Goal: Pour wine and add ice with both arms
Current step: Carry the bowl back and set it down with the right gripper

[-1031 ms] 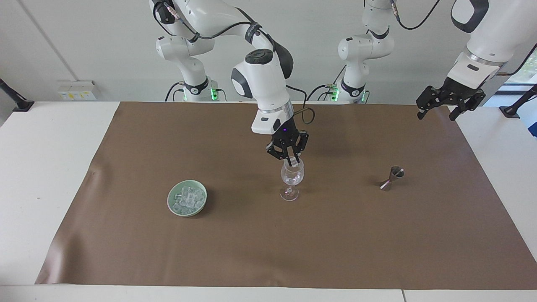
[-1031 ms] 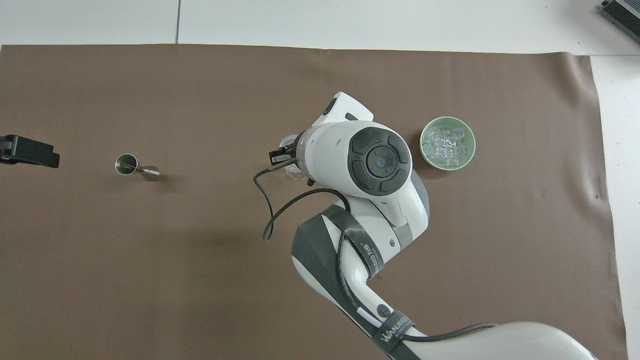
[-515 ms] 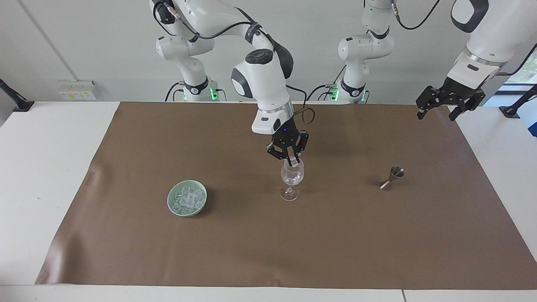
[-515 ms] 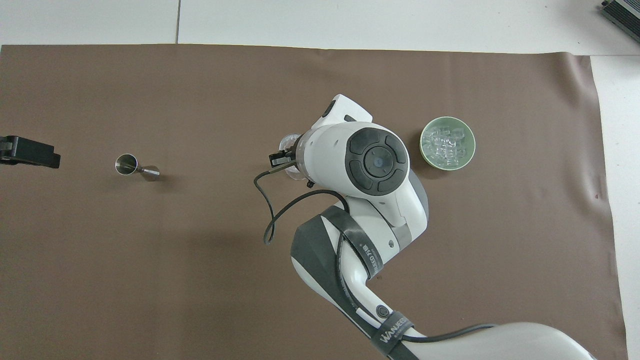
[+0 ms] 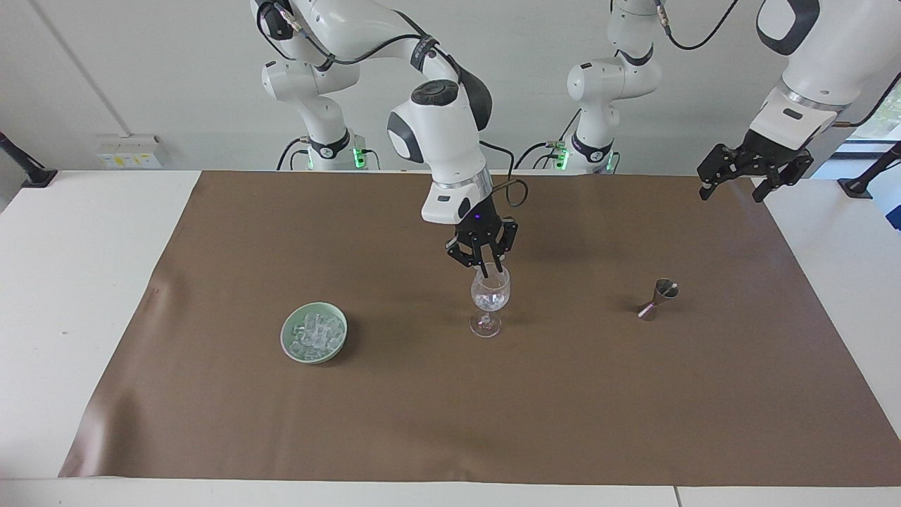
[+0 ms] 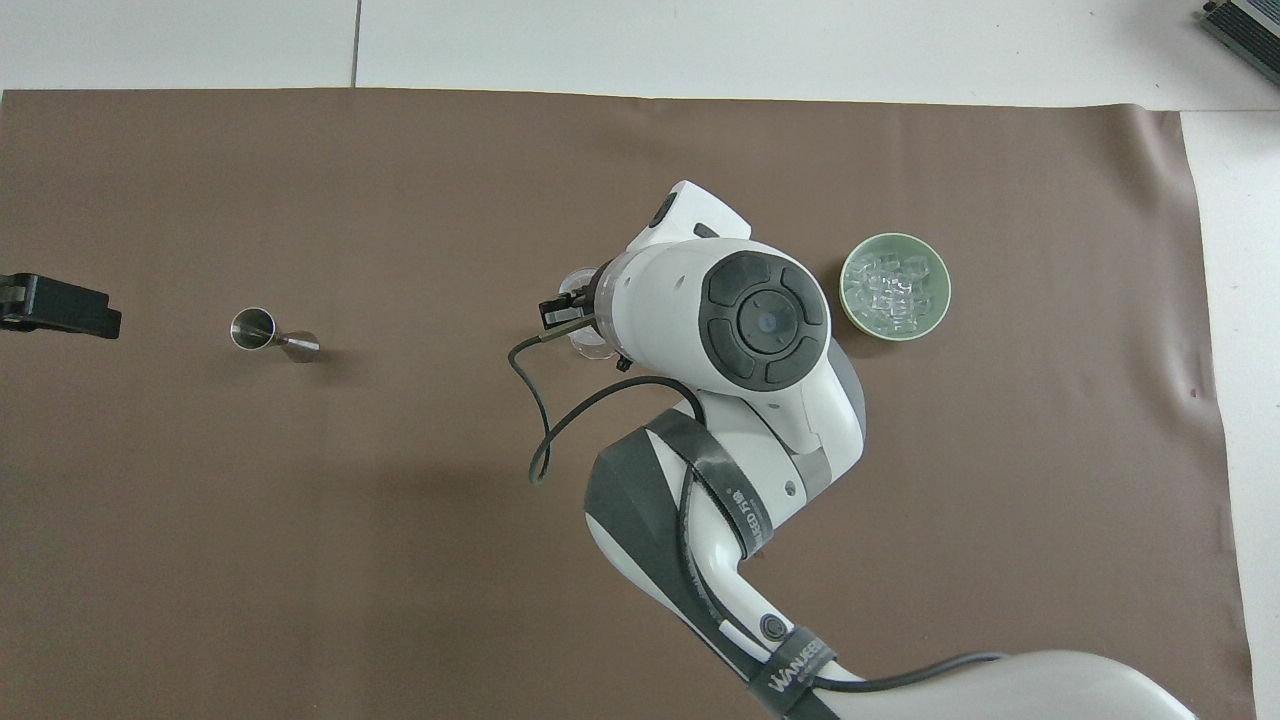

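The right gripper (image 5: pixel 487 268) hangs just over the mouth of the wine glass (image 5: pixel 490 301), which stands mid-mat between the green bowl (image 5: pixel 314 332) and the metal jigger (image 5: pixel 657 298). A second ago a clear cube was pinched between its fingertips at the rim; now that cube is gone from them, the fingertips stand nearly together with nothing between, and the whole hand has come up a touch. There is glassy ice low in the cup, so I judge a cube has just been dropped in.

The rest of the ice (image 5: pixel 314 331) lies heaped in the bowl, toward the right arm's end of the table. The left gripper (image 5: pixel 752 171) waits with its jaws spread wide, raised over the mat's edge at its own end, empty, as before.

I see no wine in the glass, so pouring looks undone.
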`<state>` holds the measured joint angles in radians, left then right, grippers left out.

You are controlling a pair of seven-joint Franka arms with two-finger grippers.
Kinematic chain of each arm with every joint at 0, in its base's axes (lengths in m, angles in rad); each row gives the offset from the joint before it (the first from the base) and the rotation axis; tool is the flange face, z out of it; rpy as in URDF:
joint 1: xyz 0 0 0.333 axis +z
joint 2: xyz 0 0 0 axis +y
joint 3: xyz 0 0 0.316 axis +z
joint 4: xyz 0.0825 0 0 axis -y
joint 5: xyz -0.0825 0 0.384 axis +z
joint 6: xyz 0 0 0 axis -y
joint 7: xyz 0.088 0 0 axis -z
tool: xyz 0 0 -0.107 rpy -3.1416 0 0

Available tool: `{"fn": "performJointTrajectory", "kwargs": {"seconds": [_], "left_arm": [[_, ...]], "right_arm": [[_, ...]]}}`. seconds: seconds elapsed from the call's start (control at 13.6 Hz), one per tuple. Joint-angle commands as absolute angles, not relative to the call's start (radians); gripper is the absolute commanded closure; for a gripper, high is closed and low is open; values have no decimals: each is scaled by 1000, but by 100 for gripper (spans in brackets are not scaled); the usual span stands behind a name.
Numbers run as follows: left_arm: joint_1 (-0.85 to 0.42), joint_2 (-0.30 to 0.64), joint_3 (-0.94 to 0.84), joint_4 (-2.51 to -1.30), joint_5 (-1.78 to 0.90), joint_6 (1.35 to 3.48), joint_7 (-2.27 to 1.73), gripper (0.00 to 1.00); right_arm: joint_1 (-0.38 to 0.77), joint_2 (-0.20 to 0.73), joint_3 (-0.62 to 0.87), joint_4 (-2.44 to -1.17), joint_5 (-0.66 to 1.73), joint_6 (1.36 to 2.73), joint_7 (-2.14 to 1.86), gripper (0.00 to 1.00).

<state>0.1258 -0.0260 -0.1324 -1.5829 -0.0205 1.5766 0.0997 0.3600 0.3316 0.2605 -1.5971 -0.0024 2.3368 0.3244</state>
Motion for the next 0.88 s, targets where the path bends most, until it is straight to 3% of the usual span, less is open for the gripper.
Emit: {"fn": "performJointTrajectory", "kwargs": {"seconds": [0.0, 0.37, 0.44, 0.66, 0.81], "left_arm": [[123, -51, -132, -1588, -11, 1563, 109, 0], [126, -63, -132, -1586, -15, 1545, 107, 0], [126, -74, -130, -1588, -15, 1545, 107, 0], [126, -80, -132, -1588, -15, 1543, 107, 0], [126, -80, -132, -1588, -15, 1536, 107, 0]], "right_arm": [[347, 282, 264, -1560, -2, 2277, 302, 72], [204, 177, 261, -1566, 20, 2085, 204, 52], [162, 158, 261, -1565, 21, 2022, 171, 44], [30, 103, 259, -1569, 21, 1878, 109, 3], [-58, 89, 259, -1569, 21, 1821, 51, 0]]}}
